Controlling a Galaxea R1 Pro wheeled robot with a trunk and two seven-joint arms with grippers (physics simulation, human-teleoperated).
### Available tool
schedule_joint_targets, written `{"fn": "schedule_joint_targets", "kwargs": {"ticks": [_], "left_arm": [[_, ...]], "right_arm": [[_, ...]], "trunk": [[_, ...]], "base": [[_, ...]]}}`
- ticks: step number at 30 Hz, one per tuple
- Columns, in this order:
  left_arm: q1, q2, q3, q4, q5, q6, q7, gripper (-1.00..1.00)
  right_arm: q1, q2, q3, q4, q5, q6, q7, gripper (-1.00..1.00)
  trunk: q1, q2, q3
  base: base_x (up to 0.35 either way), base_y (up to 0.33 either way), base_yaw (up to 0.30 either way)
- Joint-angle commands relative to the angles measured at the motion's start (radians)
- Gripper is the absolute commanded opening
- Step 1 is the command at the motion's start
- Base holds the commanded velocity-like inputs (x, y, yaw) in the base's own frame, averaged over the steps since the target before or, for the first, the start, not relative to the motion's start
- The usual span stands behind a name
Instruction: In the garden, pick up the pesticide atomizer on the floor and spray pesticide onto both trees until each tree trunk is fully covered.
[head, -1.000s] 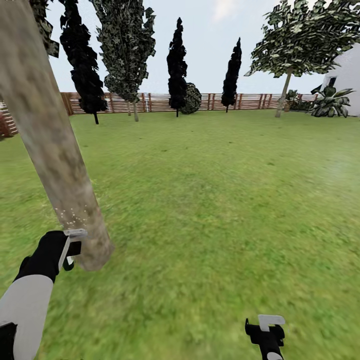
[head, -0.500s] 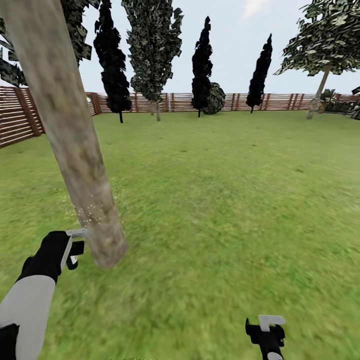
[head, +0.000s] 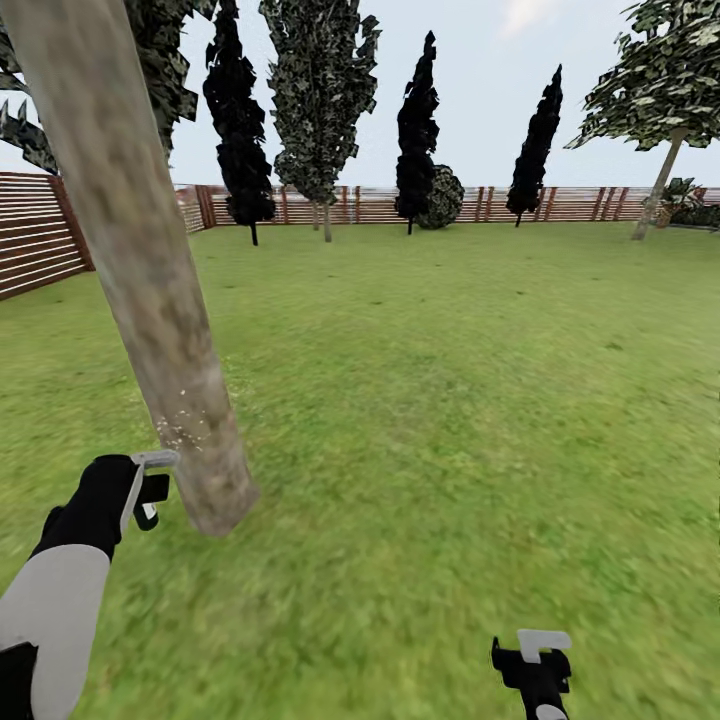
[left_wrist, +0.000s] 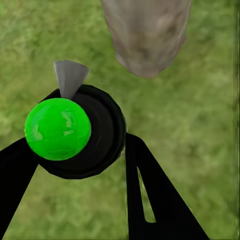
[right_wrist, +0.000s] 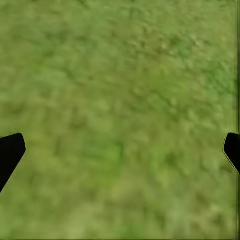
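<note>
Lawn (head: 430, 400) all round w/ fence (head: 40, 240) behind: you've got the left pincer (head: 150, 490) clamped on the pesticide atomizer (left_wrist: 75, 132), held just beside the tree trunk (head: 150, 290) so pesticide (head: 185, 430) specks land low on the bark, while the right pincer (head: 532, 655) hangs apart, idle over grass.

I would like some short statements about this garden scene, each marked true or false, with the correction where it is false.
1. The left gripper holds the pesticide atomizer beside the tree trunk. True.
2. White specks of pesticide show on the lower part of that trunk. True.
3. The right gripper is shut on a second bottle. False: it is open, with only lawn between its fingertips.
4. The atomizer seen from the left wrist has a red top. False: the top is bright green.
5. A brown slatted wooden fence encloses the lawn. True.
6. The sprayed trunk lies flat on the grass. False: it stands, leaning in the head view.
</note>
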Motion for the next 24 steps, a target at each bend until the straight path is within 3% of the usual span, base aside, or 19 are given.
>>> {"fn": "schedule_joint_targets", "kwargs": {"ticks": [1, 13, 24], "left_arm": [[-0.001, -0.001, 0.002, -0.002, -0.008, 0.004, -0.005, -1.0], [-0.001, -0.005, 0.002, -0.001, -0.01, 0.004, -0.003, -1.0], [0.014, -0.006, 0.0, 0.0, -0.014, 0.002, 0.005, -1.0]], "right_arm": [[0.0, -0.001, 0.009, 0.0, -0.008, -0.002, -0.001, 1.0], [0.0, 0.0, 0.009, 0.0, -0.008, -0.002, -0.001, 1.0], [0.0, 0.001, 0.009, 0.0, -0.008, -0.002, -0.001, 1.0]], "trunk": [[0.0, 0.0, -0.001], [0.0, 0.0, -0.001], [0.0, 0.0, -0.001]], "base": [[0.018, -0.269, 0.0], [0.01, -0.273, 0.0], [0.146, -0.265, 0.026]]}}
